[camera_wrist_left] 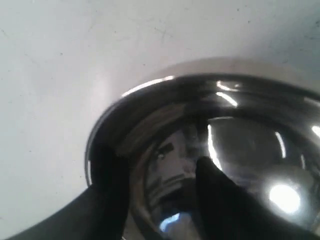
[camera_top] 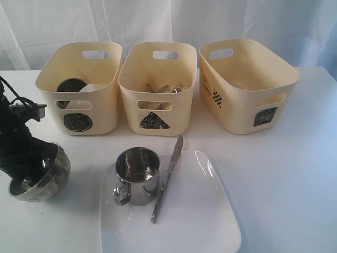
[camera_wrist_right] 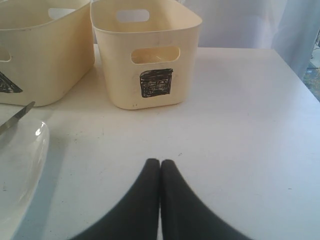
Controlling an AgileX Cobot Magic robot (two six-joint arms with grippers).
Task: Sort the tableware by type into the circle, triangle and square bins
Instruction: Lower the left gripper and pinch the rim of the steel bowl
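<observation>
Left gripper [camera_top: 32, 167] is at the steel bowl [camera_top: 48, 182], fingers apart; the bowl sits tilted, low by the counter [camera_top: 295, 158], in front of the circle bin [camera_top: 102, 113]. Slick rim may slip in the lift. Right gripper [camera_wrist_right: 160, 172] closed, empty.
</observation>
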